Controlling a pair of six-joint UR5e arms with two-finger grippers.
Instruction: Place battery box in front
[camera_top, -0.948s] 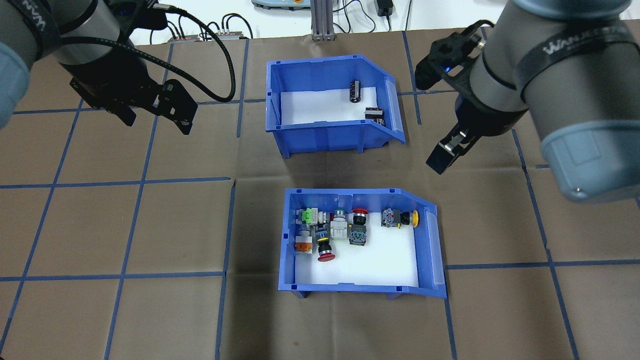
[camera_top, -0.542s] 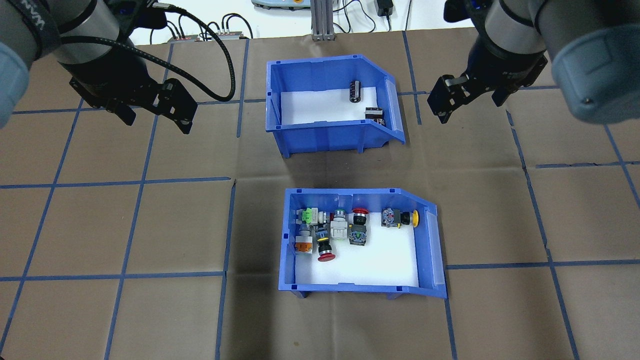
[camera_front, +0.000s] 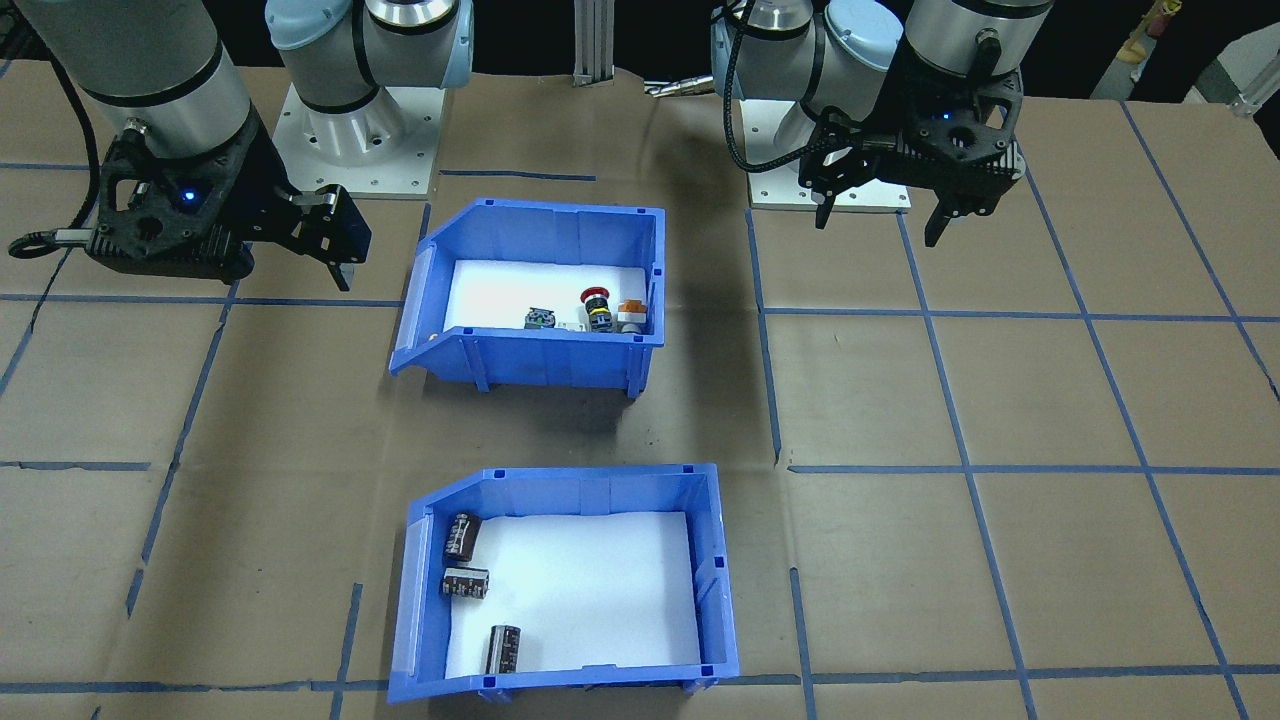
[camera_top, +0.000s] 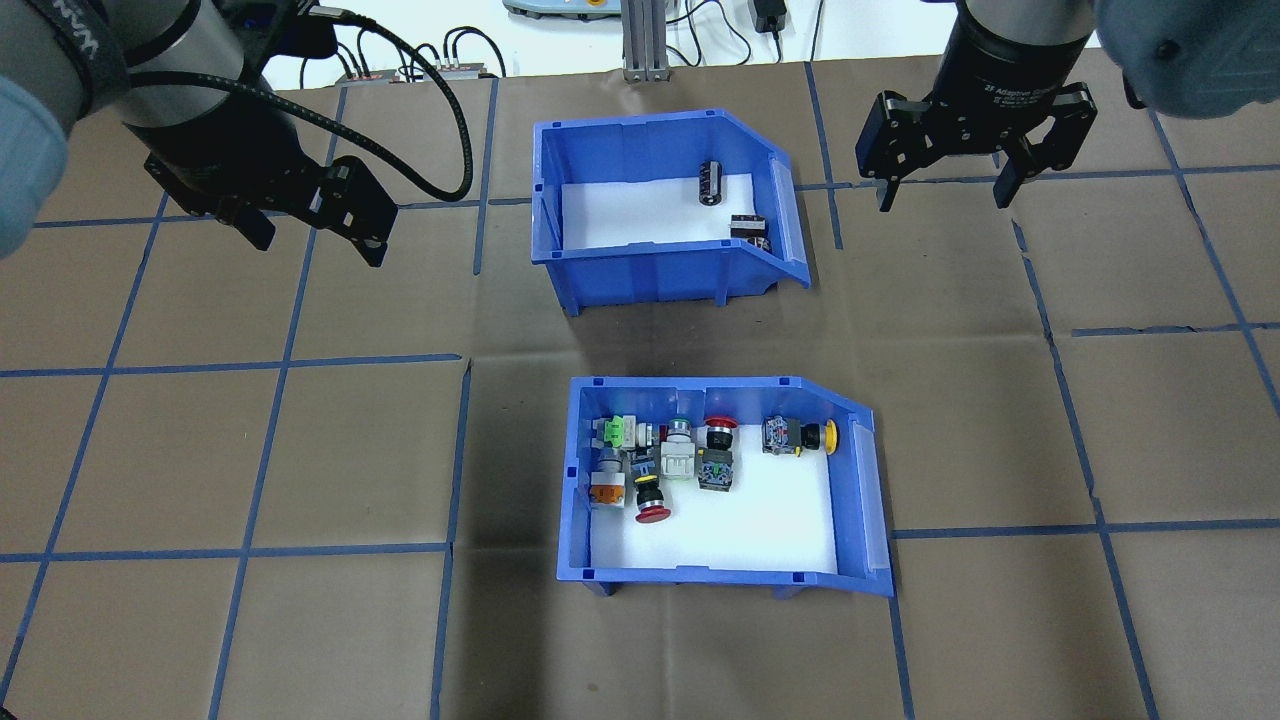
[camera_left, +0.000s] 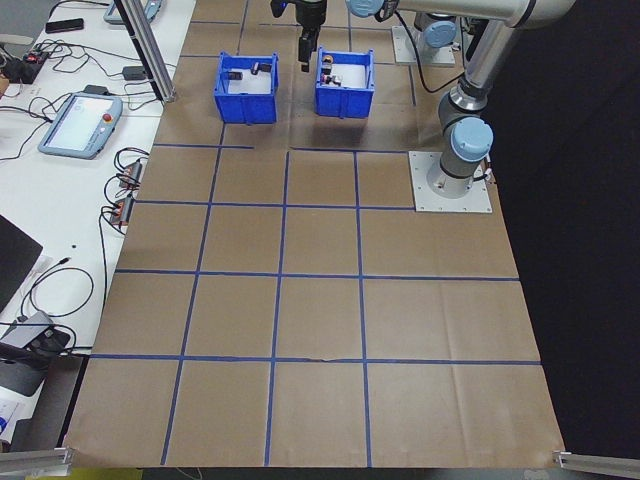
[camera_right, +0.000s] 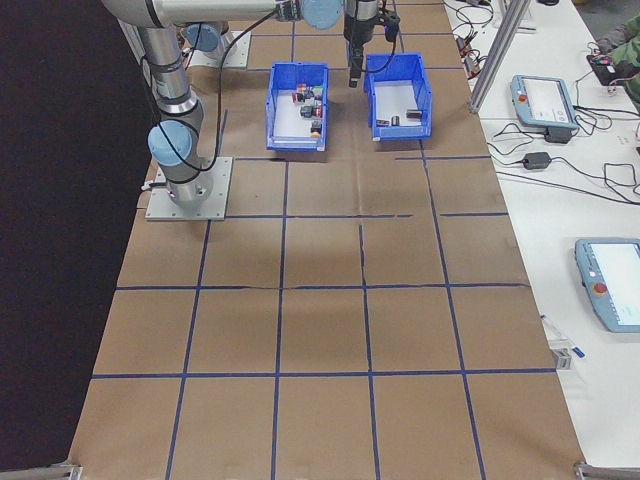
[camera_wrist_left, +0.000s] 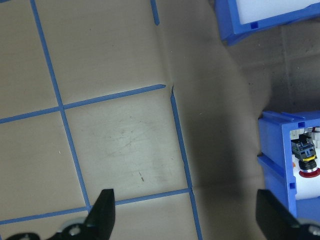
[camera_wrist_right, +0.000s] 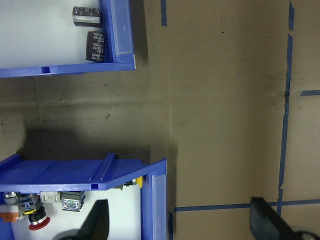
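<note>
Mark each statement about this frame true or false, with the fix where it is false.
1. The battery box lies farther from the robot than the switch box. True.
2. The right tool grips the battery box. False: it hangs open beside it, holding nothing.
3. The left tool is open and empty. True.
4. The battery box holds one cylinder. False: the front-facing view shows three.
5. The two boxes touch. False: bare table separates them.

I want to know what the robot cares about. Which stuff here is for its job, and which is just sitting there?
For the job:
- battery box, the blue bin holding dark cylinders
- right gripper, open, off to the box's side
- left gripper, open, empty

Just lying about:
- switch bin, full of colourful push-buttons
- cables past the table's far edge
</note>
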